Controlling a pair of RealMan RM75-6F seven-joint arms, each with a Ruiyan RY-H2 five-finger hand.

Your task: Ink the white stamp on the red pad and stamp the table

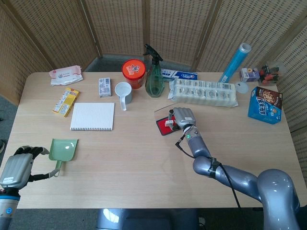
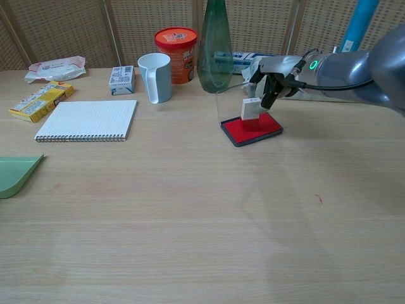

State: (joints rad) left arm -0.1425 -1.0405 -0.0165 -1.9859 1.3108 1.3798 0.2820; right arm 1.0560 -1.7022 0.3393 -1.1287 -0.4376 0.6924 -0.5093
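My right hand grips the white stamp and holds it upright on the red ink pad. The stamp's red base touches the middle of the pad. The pad's clear lid stands open behind it. My left hand hovers at the table's near left corner, close to the green dustpan's handle, with its fingers partly open and nothing visibly in them. The chest view does not show the left hand.
A green dustpan lies near the left hand. A notebook lies to the left of the pad, and a white cup, red tub, green spray bottle and a long packet stand behind the pad. A small red mark shows on the table.
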